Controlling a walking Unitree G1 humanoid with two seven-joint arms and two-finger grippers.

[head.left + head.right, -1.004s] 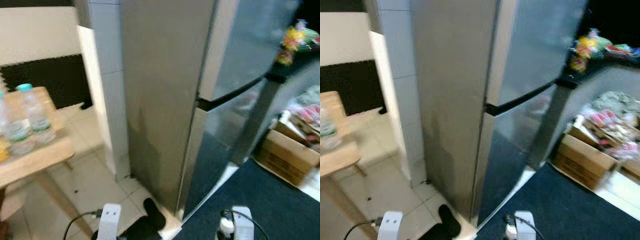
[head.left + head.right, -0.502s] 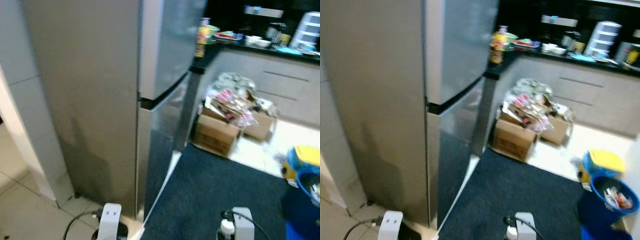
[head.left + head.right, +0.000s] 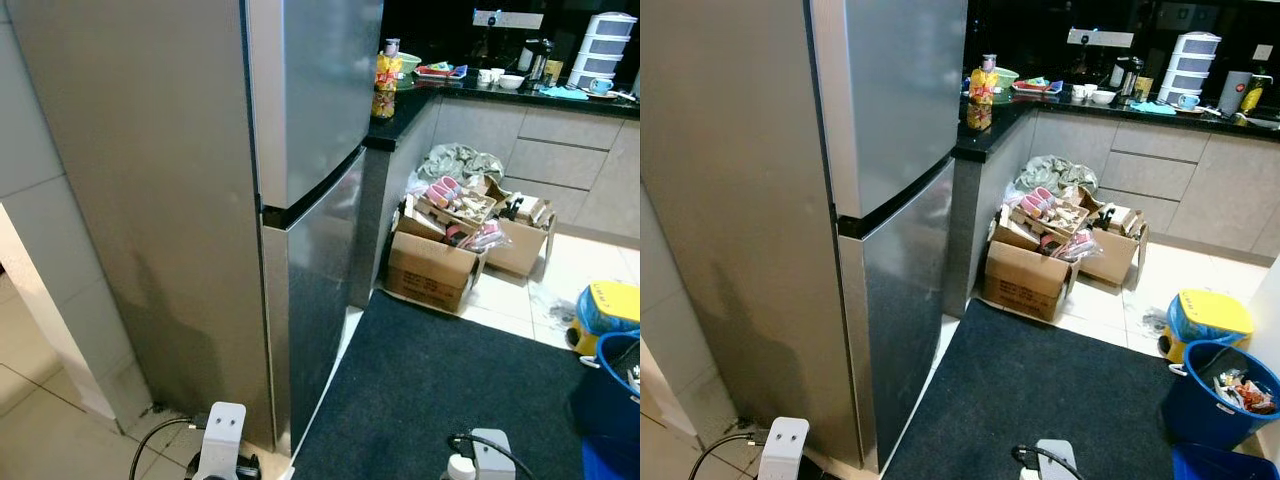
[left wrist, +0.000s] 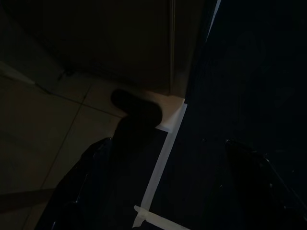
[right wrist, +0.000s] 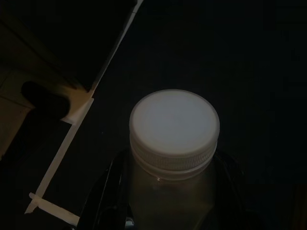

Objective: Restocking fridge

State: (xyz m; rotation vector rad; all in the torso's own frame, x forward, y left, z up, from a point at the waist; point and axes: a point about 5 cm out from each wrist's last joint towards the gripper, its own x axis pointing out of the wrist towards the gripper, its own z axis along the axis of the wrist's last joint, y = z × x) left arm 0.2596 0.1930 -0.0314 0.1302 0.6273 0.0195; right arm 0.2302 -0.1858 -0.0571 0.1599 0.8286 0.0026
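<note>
A tall stainless-steel fridge (image 3: 310, 130) stands at the left with both doors closed, the lower door (image 3: 320, 290) under a dark seam. My right gripper (image 5: 170, 191) is shut on a clear bottle with a white cap (image 5: 173, 127), held low over the dark mat; that cap (image 3: 458, 467) also peeks up at the bottom of the left eye view. My left gripper (image 4: 168, 191) hangs open and holds nothing, near the fridge's bottom corner. Its fingers (image 4: 81, 187) spread wide above the floor and the mat's edge.
A dark blue mat (image 3: 450, 390) lies before the fridge. Open cardboard boxes (image 3: 435, 265) full of clutter sit against the cabinets. A black counter (image 3: 400, 105) adjoins the fridge. A blue bin (image 3: 1215, 395) and a yellow container (image 3: 1205, 315) stand at the right. A tiled wall (image 3: 40, 250) is at the left.
The camera has swung to the right: the wooden table with water bottles has left the picture, and more of the boxes and kitchen counter has come in. Both arms stay low.
</note>
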